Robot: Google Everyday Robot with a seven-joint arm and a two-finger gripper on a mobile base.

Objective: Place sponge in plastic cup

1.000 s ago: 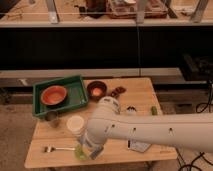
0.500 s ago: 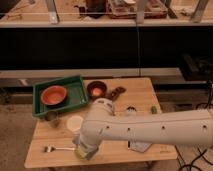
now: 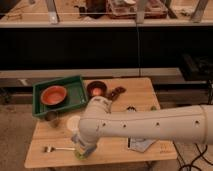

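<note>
A yellow-green sponge lies near the front edge of the wooden table, right of a fork. My gripper is well above the sponge, at the end of my large white arm, which crosses in from the right. The arm and gripper body hide most of the sponge. The pale plastic cup stands upright just behind and left of the gripper, partly hidden by my arm.
A green tray holding an orange bowl sits at the back left. A brown bowl and dark snack items stand behind. A small dark cup is left of the plastic cup. A flat packet lies front right.
My arm and gripper have shifted left and lower, closer to the fork. The cup, tray and bowls have not moved.
</note>
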